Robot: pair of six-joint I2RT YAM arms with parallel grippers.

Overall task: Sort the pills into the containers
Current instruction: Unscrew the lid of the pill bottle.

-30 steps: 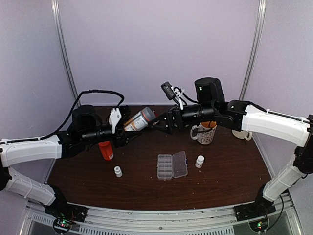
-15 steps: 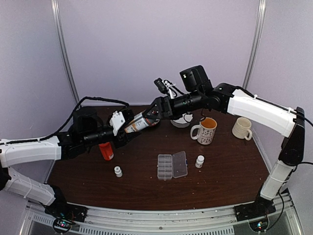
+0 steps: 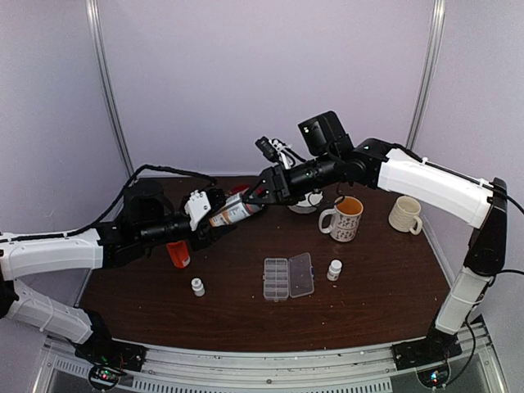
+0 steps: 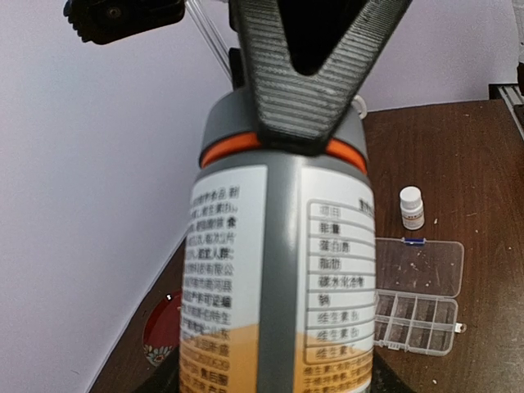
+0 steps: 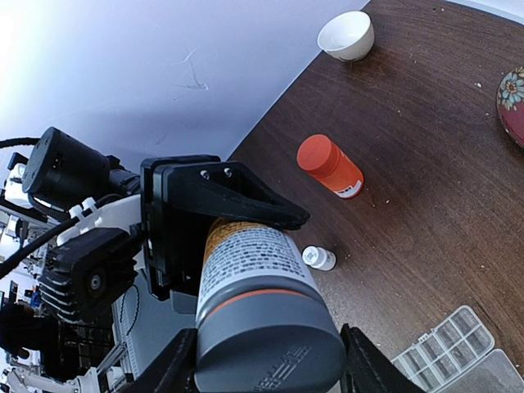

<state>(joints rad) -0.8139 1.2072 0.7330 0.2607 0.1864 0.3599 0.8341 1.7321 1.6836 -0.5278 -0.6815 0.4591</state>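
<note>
Pale lilac walls (image 3: 246,82) close in a dark brown table (image 3: 246,323). I am viewing it from above and from both wrists.

Item one, the held object. A bottle (image 3: 233,211) with an orange label and a grey cap (image 5: 270,352) hangs in the air over the far left half of the table. It is tilted, with the cap end higher and pointing right. The left gripper (image 3: 214,219) pinches its body; in the right wrist view one of its black fingers lies along the label. The right gripper (image 3: 248,198) meets the bottle from the other end, its fingers pressed on both sides of the cap. The left wrist view shows a ribbed finger flat against the cap's rim.

Item two, the task object. The clear pill box (image 3: 288,277) lies on the table at centre front, its lid (image 3: 302,274) swung flat to the right of the cells (image 3: 276,280). I cannot make out single pills. In the left wrist view the lid shows faint pale specks, too small to identify.

Item three, other objects. A small white vial (image 3: 197,286) stands left of the box, apart from it. A second vial (image 3: 334,269) stands just beside the lid. An orange-red bottle (image 3: 178,254) stands under the left arm. A patterned mug (image 3: 344,219) and a cream mug (image 3: 404,214) stand at the far right.
</note>
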